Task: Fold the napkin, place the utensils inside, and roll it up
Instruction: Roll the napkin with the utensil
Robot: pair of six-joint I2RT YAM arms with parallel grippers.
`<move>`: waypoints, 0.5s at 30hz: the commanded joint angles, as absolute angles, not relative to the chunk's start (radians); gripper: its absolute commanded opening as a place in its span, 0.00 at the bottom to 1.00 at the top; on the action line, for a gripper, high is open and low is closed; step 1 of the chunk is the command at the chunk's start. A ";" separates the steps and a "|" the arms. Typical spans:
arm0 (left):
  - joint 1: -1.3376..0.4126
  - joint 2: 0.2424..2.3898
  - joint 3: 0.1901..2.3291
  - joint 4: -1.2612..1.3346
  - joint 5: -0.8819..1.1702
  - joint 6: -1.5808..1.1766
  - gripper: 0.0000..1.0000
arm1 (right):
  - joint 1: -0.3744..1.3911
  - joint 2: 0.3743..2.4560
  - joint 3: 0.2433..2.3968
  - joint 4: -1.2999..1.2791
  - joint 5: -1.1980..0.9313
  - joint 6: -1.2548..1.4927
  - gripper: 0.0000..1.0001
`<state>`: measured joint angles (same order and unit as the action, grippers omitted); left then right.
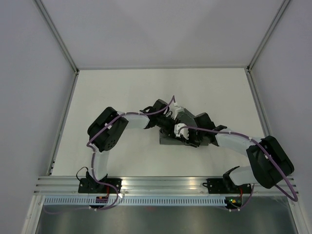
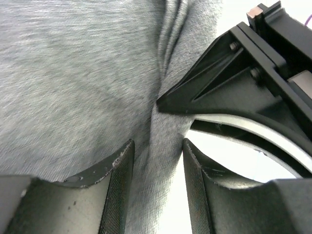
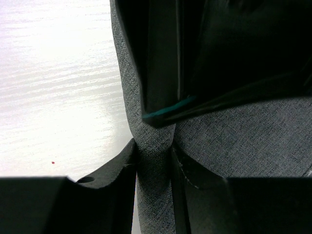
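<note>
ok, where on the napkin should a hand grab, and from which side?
Take the napkin by its raised fold, from above, one finger on each side. The fold looks like a narrow ridge standing up off the table, so a pinch can close on it; the flat cloth around it offers no edge. The right hand is clamped on it just that way.

A white counter (image 1: pixel 122 92) sits boxed in by pale grey walls (image 1: pixel 29 97) on the left, right and far sides, with a ribbed aluminium rail (image 1: pixel 161 183) and a slotted strip (image 1: pixel 161 200) along its near edge.
</note>
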<state>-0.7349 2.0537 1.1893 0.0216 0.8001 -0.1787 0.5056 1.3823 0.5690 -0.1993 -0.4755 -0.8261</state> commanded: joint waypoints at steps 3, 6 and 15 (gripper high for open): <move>-0.675 1.889 1.102 0.231 0.654 -0.279 0.49 | 0.502 1.439 0.575 -0.317 -0.488 -0.828 0.11; -0.635 1.797 1.028 0.330 0.591 -0.319 0.49 | 0.500 1.465 0.600 -0.337 -0.508 -0.833 0.11; -0.606 1.396 0.611 0.785 0.250 -0.292 0.54 | 0.428 1.682 0.797 -0.607 -0.653 -0.931 0.11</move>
<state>-0.5957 1.4754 0.6949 0.5610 0.3992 -0.2874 0.4458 1.5620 0.7616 -0.4118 -0.6003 -0.8707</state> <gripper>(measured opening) 0.536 0.349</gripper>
